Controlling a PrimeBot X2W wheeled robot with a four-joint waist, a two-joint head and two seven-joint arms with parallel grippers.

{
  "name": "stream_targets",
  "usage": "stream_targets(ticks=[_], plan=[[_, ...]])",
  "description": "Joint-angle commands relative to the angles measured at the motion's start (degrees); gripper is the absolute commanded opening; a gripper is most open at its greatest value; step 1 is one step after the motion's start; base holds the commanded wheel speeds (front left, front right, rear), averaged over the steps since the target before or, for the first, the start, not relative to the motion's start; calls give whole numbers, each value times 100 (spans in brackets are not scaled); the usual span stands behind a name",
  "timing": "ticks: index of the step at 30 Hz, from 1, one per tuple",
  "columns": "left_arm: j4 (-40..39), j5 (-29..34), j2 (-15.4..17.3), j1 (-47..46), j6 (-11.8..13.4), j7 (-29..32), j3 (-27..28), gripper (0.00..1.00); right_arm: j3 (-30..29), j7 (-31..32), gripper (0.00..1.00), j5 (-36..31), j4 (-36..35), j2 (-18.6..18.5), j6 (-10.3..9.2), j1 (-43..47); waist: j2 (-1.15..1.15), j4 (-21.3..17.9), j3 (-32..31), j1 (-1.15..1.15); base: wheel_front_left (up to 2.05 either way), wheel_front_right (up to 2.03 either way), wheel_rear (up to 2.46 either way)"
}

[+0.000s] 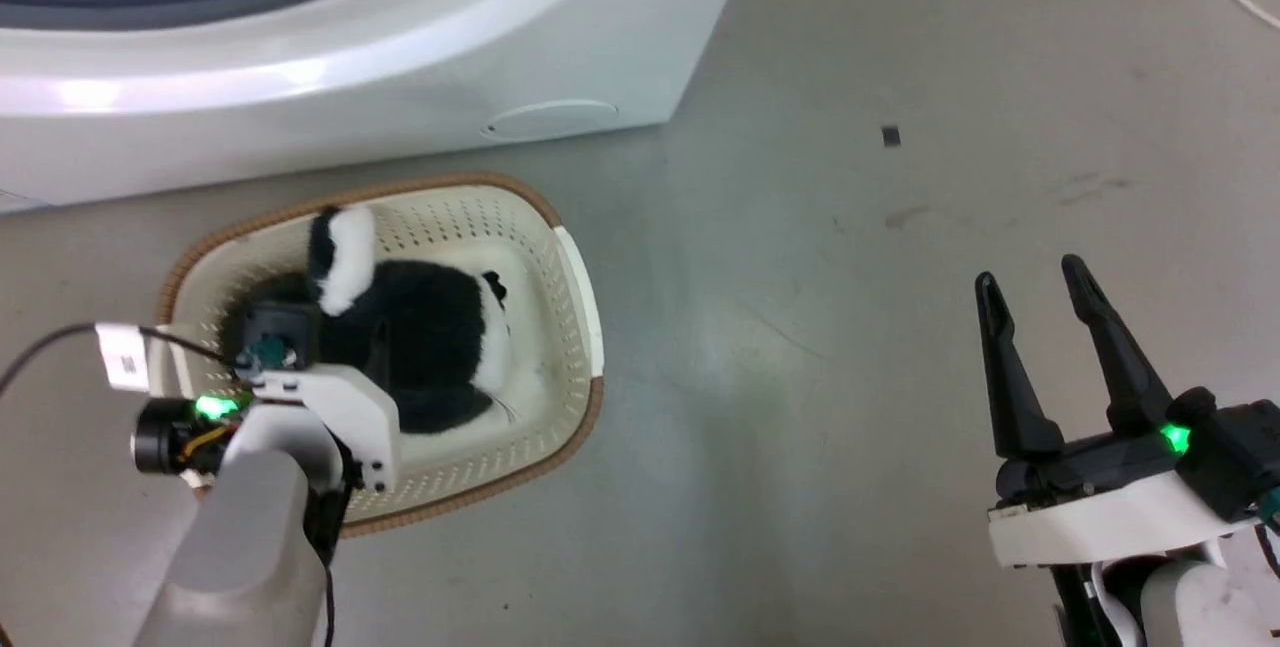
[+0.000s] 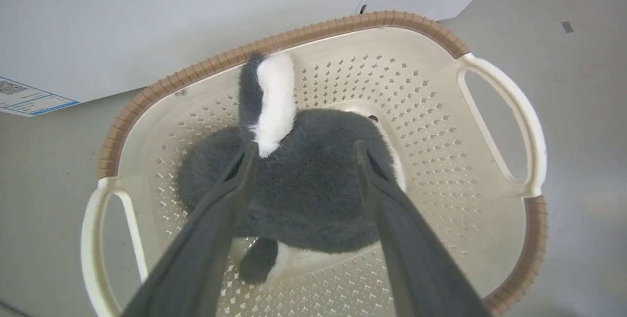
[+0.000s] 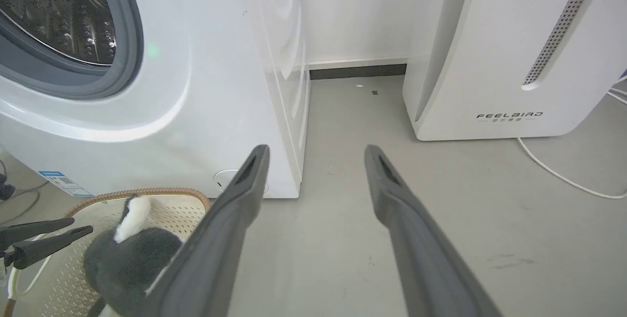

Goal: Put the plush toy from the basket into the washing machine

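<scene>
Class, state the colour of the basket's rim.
Brown, with a ribbed look; the basket's rim shows best in the left wrist view.

We read FEELBIRD, or close to it, on the tall white appliance (image 3: 490, 62). The blue-edged sticker (image 3: 64, 183) low on the large white front-loading washing machine (image 3: 205, 86) is too small to read.

place: we'd say laundry corner, home-ish | clues: front-loader washing machine (image 3: 205, 86) upper left, white FEELBIRD appliance (image 3: 480, 52) upper right, basket (image 3: 142, 191) lower left, bare grey floor (image 3: 539, 238)
</scene>
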Motion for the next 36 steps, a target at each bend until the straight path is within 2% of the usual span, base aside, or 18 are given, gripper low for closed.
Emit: stream_targets(ticks=[1,16,25,30,34,36], plan=[[200,-16,101,-268,27,0,-63,100,27,-71,100,106,-44,0,-4,-136,0,-120,227,0,0,0,0],[1183,-82,768,-1276,196,250,-336,100,184,-249,100,454,-29,0,-4,-326,0,-546,1036,0,0,0,0],[1728,-149,1060,-1798,205,231,-524,100,302,-356,100,606,-81,0,-5,-453,0,-694,1526,0,0,0,0],[1955,-177,1101,-2024,235,131,-620,100,347,-404,100,644,-112,0,-5,-489,0,-740,1709,0,0,0,0],[2155,-225,1166,-2263,143,-104,-712,100,357,-451,100,682,-129,0,-5,-518,0,-792,1898,0,0,0,0],[2253,-257,1159,-2375,14,-215,-769,100,376,-475,100,699,-136,0,-5,-537,0,-813,1989,0,0,0,0]])
